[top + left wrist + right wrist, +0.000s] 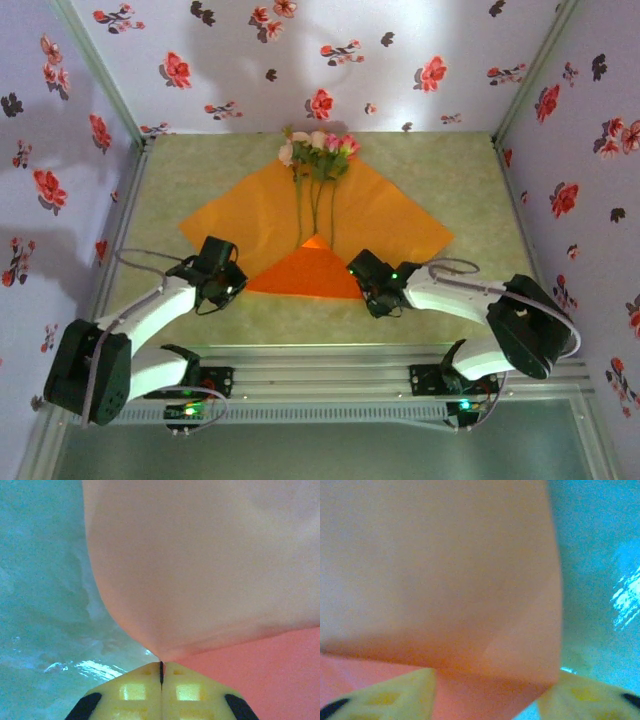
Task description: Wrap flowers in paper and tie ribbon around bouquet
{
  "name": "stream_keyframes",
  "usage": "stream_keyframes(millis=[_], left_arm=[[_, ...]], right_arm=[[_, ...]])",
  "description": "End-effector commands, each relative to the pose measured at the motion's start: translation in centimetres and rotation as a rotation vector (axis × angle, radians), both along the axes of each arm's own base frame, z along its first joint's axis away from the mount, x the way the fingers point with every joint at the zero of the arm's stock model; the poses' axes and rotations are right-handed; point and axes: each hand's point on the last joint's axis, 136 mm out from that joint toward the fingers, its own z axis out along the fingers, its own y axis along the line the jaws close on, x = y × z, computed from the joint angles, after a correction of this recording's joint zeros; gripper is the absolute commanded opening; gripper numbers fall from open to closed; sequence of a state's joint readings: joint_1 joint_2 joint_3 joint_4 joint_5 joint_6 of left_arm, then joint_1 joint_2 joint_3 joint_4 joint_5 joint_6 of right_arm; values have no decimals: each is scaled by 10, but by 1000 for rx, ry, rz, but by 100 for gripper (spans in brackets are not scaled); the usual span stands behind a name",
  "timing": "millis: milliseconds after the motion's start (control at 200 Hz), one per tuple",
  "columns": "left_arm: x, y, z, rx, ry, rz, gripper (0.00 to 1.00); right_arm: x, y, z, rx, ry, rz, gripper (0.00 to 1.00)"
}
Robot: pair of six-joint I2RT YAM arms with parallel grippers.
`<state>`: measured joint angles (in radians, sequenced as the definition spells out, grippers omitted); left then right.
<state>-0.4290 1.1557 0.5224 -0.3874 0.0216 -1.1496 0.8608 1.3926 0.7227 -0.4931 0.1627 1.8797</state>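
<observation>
The orange paper (pixel 250 215) lies spread like a diamond across the middle of the pale green tabletop (pixel 450 170), with one corner toward the far edge and its side corners pointing left and right. Its near corner is folded back over the sheet, making a darker orange triangle whose tip points toward the far edge. The flowers (pixel 318 150) lie along the sheet's middle line. Their pink, cream and white blooms rest at the paper's far corner, close to the far edge of the tabletop, and the thin green stems run toward the near edge until they slip beneath the folded triangle. The left gripper (pixel 236 283) sits at the triangle's left corner. In the left wrist view its yellow jaws are pressed together with just a thin dark seam between them, and the pale underside of the paper curves down to their tips, pinched there. The right gripper (pixel 362 278) sits at the triangle's right corner. In the right wrist view its jaws stand apart, with the folded paper lying between them unsqueezed.
</observation>
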Motion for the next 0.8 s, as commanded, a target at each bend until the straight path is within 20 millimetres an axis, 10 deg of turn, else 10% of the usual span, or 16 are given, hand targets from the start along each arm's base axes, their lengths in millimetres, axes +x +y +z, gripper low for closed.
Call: stream_keyframes(millis=[0,190,515,795], left_arm=[[-8,7,0,90,-11,-63,0],[-5,-2,2,127,-48,-126,0],[-3,-9,4,184,-71,-183,0],[1,-16,11,219,-117,-240,0]], right_arm=[[-6,-8,29,-87,16,160,61],[9,27,55,-52,-98,483,51],[28,202,45,328,-103,828,2],[32,229,-18,314,24,784,0]])
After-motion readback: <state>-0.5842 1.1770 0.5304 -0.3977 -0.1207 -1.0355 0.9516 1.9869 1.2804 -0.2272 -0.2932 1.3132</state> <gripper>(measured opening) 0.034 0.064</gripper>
